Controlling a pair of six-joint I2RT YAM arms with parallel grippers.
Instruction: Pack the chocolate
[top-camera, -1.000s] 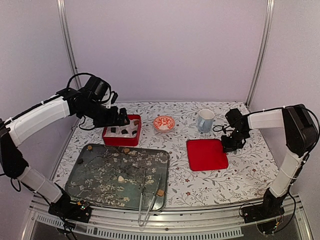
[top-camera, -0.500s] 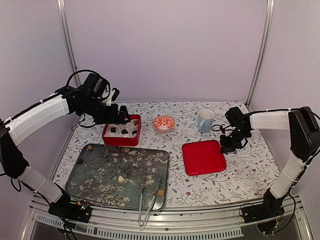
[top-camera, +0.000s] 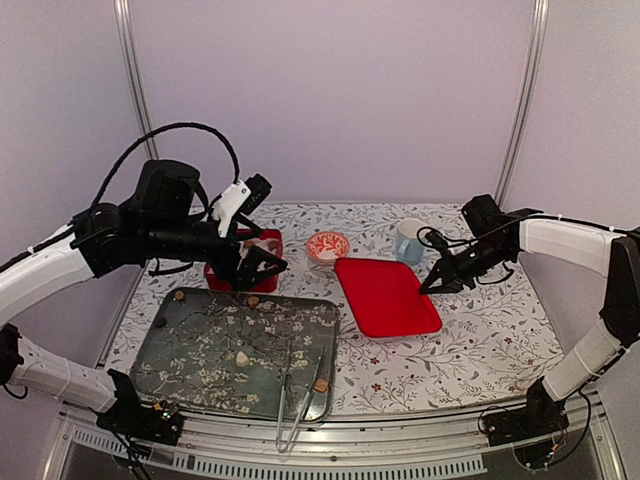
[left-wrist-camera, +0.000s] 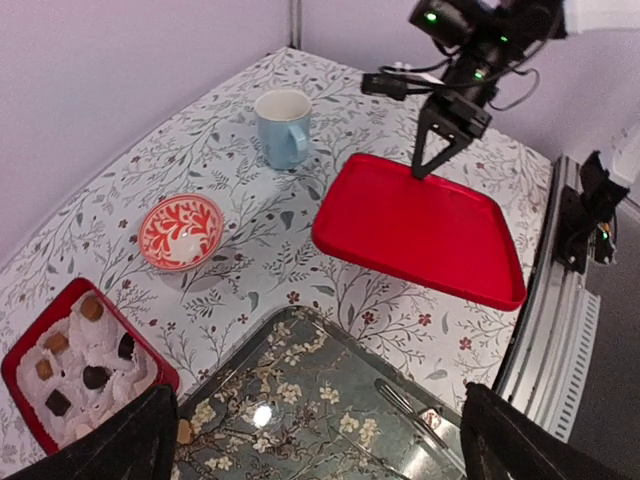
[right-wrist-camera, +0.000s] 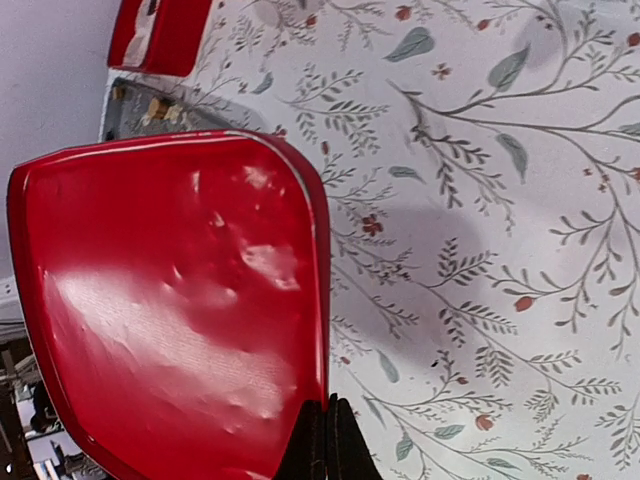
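Pinching the rim of the red lid (top-camera: 385, 295), tilted above the table, the right gripper (top-camera: 430, 288) is clamped tight, while the left gripper (top-camera: 265, 265) hangs spread and empty well above the chocolate (left-wrist-camera: 95, 377), dark, caramel and cream lumps in the paper-lined red box (top-camera: 222, 282), a few loose on the flowered tray (top-camera: 200, 340) nearer.

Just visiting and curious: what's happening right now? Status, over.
Left jaws open, empty, high above table. Right jaws shut on red lid, held off the table. Chocolate partly boxed; loose pieces on tray.
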